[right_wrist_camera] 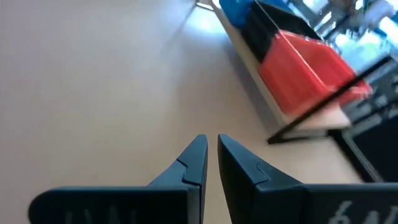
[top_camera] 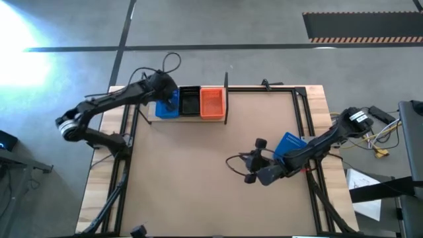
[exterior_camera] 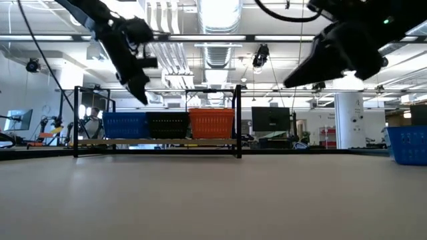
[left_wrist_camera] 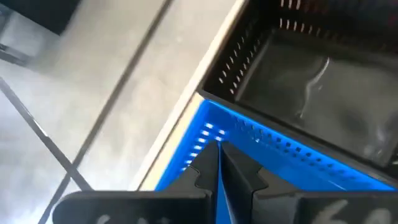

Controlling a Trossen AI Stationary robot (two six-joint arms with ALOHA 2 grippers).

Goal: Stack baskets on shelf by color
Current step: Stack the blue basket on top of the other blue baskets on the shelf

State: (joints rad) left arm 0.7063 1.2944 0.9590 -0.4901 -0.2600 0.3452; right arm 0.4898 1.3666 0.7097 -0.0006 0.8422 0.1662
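Note:
The shelf (top_camera: 228, 99) stands at the table's far edge and holds a blue basket (exterior_camera: 125, 125), a black basket (exterior_camera: 167, 125) and an orange basket (exterior_camera: 212, 123) side by side. My left gripper (left_wrist_camera: 217, 155) is shut and hangs just above the blue basket's (left_wrist_camera: 261, 143) rim, next to the black basket (left_wrist_camera: 311, 81). In the low view a gap shows between the left gripper (exterior_camera: 142, 99) and the basket. Another blue basket (top_camera: 291, 143) rests on the table's right side, partly under my right arm. My right gripper (right_wrist_camera: 211, 142) hovers over bare table with only a narrow gap between its fingers, holding nothing.
The shelf's black metal uprights (exterior_camera: 239, 120) frame the baskets. The second blue basket (exterior_camera: 407, 143) shows at the right edge of the low view. Cables (top_camera: 234, 162) trail from the right arm over the table. The brown tabletop (top_camera: 198, 178) is bare in the middle and near side.

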